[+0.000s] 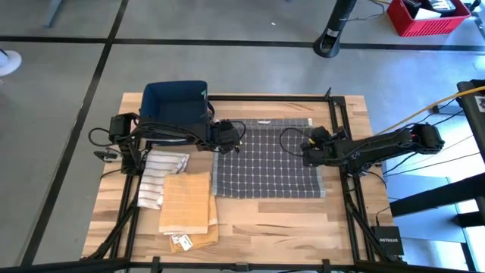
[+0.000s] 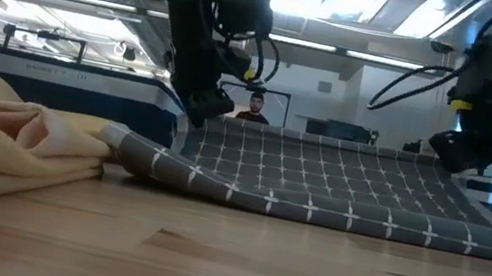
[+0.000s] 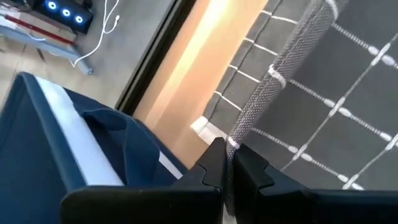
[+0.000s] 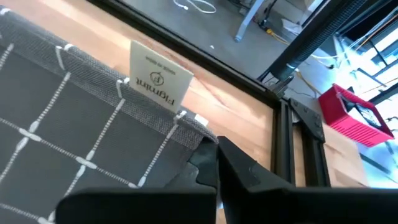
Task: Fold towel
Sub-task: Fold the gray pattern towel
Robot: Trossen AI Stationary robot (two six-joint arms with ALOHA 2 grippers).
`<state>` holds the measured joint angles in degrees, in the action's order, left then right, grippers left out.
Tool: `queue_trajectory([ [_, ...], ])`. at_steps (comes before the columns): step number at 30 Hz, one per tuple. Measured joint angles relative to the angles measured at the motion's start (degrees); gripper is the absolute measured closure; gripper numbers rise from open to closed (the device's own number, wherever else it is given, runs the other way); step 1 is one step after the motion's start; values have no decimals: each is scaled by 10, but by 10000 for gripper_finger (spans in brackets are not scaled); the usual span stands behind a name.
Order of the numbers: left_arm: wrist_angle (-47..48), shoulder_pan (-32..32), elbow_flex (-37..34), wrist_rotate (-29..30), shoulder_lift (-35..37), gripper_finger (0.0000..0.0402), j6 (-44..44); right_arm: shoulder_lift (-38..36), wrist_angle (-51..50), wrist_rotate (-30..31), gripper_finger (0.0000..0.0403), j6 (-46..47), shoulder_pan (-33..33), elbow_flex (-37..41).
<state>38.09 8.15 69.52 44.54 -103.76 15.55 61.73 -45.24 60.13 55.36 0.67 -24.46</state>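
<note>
- A grey towel (image 1: 269,161) with a white grid is held spread out, its far edge lifted off the wooden bench (image 1: 303,220), about mid-bench.
- The left claw (image 1: 236,136) is clenched on the towel's edge near its far left corner; in the left wrist view the hem (image 3: 261,106) is seen pinched between the two dark fingers (image 3: 214,165) and lifted off the wood.
- The right claw (image 1: 309,148) is clenched on the towel's edge near its far right corner; in the right wrist view the cloth (image 4: 74,124) is gripped just beside a white paper tag (image 4: 160,81).
- In the low view the towel's far edge is held raised between both claws, and its near edge (image 2: 315,209) lies on the bench.
- A blue bin (image 1: 176,102) stands just beyond the towel's far left corner.
- Left of the towel a striped white cloth (image 1: 159,174) lies folded; a folded tan cloth (image 1: 189,203) lies just beside the towel's near left corner, seen touching its edge in the low view.
- A small tag (image 1: 182,243) lies by the tan cloth's near side.
- A red crate (image 1: 424,15) sits on the floor, well beyond the towel's right side.
- A person (image 2: 253,107) is seen in the room behind the towel, far off.
- A black box (image 1: 388,241) rests at the bench's near right corner, well apart from the towel.
</note>
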Motion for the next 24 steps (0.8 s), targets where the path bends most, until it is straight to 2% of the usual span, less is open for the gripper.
queue_trajectory([
  [5, -13, 19, -10, -13, -1, 398, -1, 0, 81, -13, 390, -83, -41, 23],
  [9, -26, 28, -10, -35, -1, 398, -23, 4, 115, -31, 365, -93, -71, 34],
  [13, -38, 38, -9, -59, -1, 398, -36, 3, 113, -31, 319, -97, -104, 35],
  [17, -27, 52, 3, -119, 3, 391, -25, -1, 113, -42, 261, -119, -121, 33],
  [19, -24, 58, 3, -128, 5, 372, -27, -1, 116, -46, 235, -125, -121, 28],
  [24, -10, 75, 8, -133, 5, 287, -22, -1, 116, -80, 190, -145, -120, 13],
])
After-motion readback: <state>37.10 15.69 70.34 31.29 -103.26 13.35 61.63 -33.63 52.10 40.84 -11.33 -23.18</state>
